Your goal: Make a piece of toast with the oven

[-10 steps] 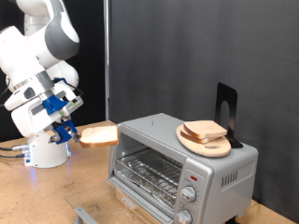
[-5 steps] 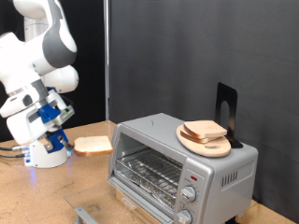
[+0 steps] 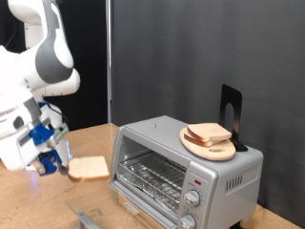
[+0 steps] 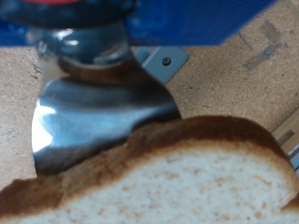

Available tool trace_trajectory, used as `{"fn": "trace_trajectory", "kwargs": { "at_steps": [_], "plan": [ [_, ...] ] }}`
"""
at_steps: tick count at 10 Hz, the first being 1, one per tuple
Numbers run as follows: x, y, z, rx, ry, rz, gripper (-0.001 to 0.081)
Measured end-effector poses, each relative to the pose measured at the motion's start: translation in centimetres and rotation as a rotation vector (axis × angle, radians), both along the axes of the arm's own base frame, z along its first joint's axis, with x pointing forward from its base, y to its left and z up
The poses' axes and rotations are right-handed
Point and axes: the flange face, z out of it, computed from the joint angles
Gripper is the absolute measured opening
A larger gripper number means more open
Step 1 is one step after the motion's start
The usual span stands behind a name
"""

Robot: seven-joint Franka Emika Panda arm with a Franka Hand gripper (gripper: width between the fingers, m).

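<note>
The piece of toast (image 3: 89, 169), a pale slice with a tan crust, hangs level in the air just left of the oven's open front. It rests on the far end of a shiny metal spatula blade (image 4: 93, 112) that sticks out from my gripper (image 3: 54, 158). The slice fills the lower part of the wrist view (image 4: 168, 177). The gripper is shut on the spatula's neck. The silver oven (image 3: 219, 172) stands at the exterior view's right, with its wire rack (image 3: 152, 174), two knobs and a red light showing. The slice is outside the oven, at about rack height.
A round wooden board (image 3: 217, 149) with more bread slices (image 3: 206, 133) lies on top of the oven, and a black stand (image 3: 230, 107) is behind it. A grey flat part (image 3: 91, 218), seemingly the lowered oven door, shows at the bottom edge. The wooden table (image 3: 29, 200) lies below.
The arm has swung down and towards the exterior view's bottom left. It has carried the slice from about oven-top height down to rack height.
</note>
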Motion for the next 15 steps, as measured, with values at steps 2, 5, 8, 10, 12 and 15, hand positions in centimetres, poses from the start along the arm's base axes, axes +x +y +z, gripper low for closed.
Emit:
{"fn": "trace_trajectory", "kwargs": {
  "at_steps": [2, 5, 8, 10, 12, 15],
  "plan": [
    [1.4, 1.1, -1.4, 0.007, 0.015, 0.046, 0.0387],
    [2.2, 3.5, -2.0, 0.015, 0.007, 0.098, 0.0387],
    [2.6, 4.8, -2.6, -0.002, 0.009, 0.11, 0.0387],
    [3.0, 5.5, -3.2, -0.012, 0.015, 0.098, 0.0387],
    [3.4, 6.0, -3.6, -0.041, -0.005, 0.085, 0.0387],
    [3.5, 6.5, -3.7, -0.027, 0.0, 0.089, 0.0387]
  ]
}}
